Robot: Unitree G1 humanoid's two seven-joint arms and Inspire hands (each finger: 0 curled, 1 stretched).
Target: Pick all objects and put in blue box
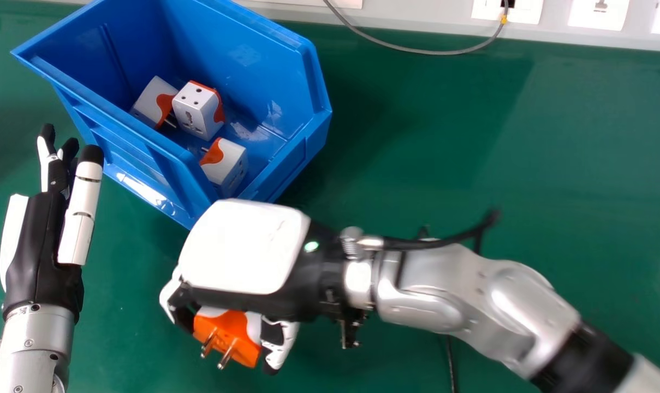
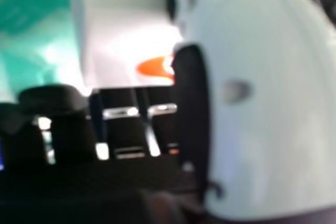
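Orange and white, the plug adapter [image 1: 234,333] is pinched between thumb and fingers of the right robot hand [image 1: 242,245], prongs pointing near; how firmly is hard to judge. The blue box [image 1: 313,128] lies to its far side, slightly left, three adapters [image 1: 198,112] within, so the next move probably needs lift to clear the near rim. The left robot hand [image 1: 40,234], fingers extended, is at the left over the worktop [image 1: 444,136].

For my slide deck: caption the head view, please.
Right hand gripping an orange-and-white adapter in front of a blue box that holds three more; left hand open alongside.
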